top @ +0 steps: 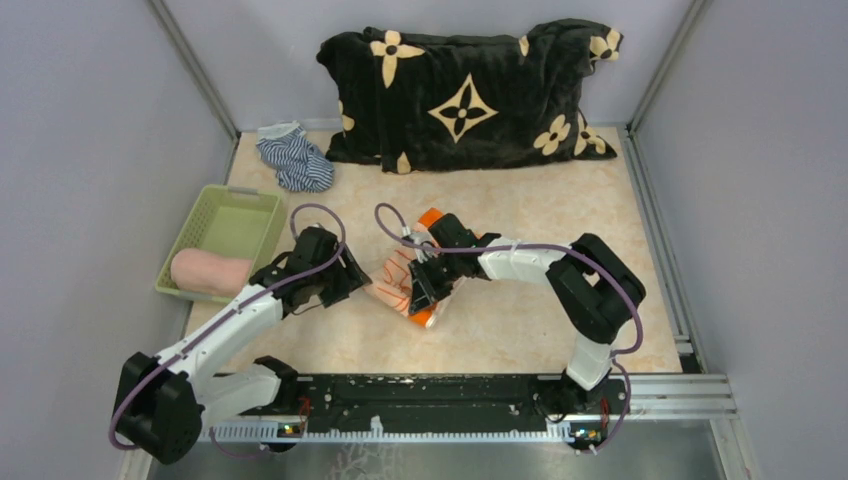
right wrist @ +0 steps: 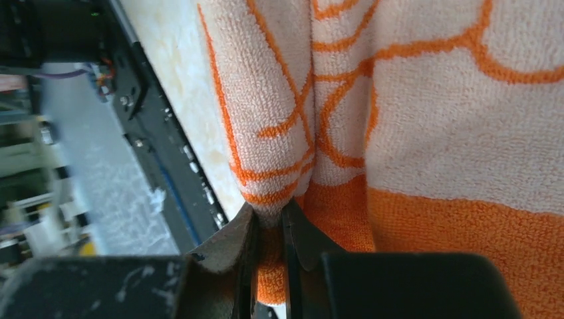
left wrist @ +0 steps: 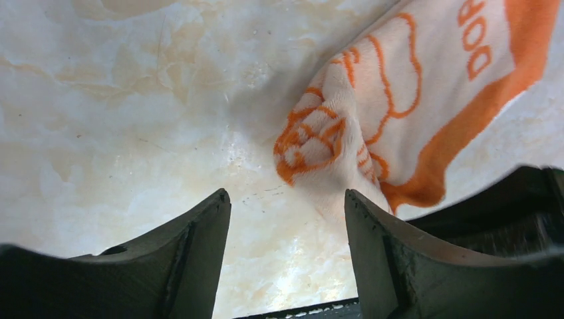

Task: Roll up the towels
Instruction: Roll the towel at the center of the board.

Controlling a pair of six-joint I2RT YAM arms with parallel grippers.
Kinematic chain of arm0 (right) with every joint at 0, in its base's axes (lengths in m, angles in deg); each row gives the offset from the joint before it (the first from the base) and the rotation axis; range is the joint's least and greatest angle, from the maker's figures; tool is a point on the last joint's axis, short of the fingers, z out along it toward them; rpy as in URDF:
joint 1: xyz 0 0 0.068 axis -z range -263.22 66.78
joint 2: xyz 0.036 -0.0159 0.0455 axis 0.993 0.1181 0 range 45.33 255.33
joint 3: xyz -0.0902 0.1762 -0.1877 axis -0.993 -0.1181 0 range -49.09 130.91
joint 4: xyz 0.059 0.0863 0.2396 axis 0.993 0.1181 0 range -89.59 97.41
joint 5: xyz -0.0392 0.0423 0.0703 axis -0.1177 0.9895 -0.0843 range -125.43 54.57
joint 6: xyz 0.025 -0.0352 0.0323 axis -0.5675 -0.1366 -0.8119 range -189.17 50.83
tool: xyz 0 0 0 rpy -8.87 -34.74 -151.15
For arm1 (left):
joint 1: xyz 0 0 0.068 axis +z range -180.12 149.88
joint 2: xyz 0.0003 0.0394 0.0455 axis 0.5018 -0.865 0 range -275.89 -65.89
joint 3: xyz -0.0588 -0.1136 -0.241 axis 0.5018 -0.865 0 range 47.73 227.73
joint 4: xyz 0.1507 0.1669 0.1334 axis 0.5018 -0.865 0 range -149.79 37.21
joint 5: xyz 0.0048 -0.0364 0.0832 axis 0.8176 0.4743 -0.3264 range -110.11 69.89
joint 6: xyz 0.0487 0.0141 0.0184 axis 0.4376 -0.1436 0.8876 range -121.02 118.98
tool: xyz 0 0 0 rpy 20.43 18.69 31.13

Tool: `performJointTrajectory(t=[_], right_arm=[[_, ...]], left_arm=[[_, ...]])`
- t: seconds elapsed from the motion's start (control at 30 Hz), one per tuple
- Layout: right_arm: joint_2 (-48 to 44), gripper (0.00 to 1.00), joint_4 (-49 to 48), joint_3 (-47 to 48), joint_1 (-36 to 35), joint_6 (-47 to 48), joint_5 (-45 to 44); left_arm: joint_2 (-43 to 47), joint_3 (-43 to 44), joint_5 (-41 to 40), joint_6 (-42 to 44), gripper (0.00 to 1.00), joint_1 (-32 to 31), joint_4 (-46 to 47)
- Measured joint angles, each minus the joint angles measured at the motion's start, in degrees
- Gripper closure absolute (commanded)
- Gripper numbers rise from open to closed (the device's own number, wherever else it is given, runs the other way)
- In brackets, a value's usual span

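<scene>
The white towel (top: 400, 282) with orange cartoon print lies crumpled mid-table between my two grippers. My right gripper (top: 425, 290) is shut on a fold of the white towel's edge (right wrist: 269, 219). My left gripper (top: 345, 280) is open and empty just left of the towel; in the left wrist view its fingers (left wrist: 199, 252) stand apart over bare table, with a corner of the white towel (left wrist: 372, 119) just ahead and right. The pale pink towel (top: 210, 271) lies rolled in the green basket (top: 240, 200).
A blue-and-white striped cloth (top: 294, 158) lies at the back left. A big black blanket with cream flowers (top: 465, 95) fills the back. Grey walls close in both sides. The black base rail (top: 420, 395) runs along the near edge.
</scene>
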Motion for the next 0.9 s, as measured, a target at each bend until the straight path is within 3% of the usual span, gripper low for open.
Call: performJointTrajectory(t=[0.37,0.67,0.77,0.9], right_arm=[[8.8,1.00,-5.9,-2.1,8.7,-9.6,17.8],[13.0,1.00,-4.0,-0.2,11.4,-11.0,22.4],[13.3,0.92,-2.1,0.8,11.4,-10.4,22.0],[12.5,0.74,-0.2,1.4,11.4,-9.1,20.3]], left_arm=[[5.2,-5.2,6.7,-0.5,0.28,0.0,3.9],[-2.5,-7.0,10.8,-2.8,0.31,0.0,15.0],[-6.4,-6.8,10.8,-3.3,0.36,0.0,16.9],[-10.7,-5.8,9.4,-4.3,0.42,0.0,17.3]])
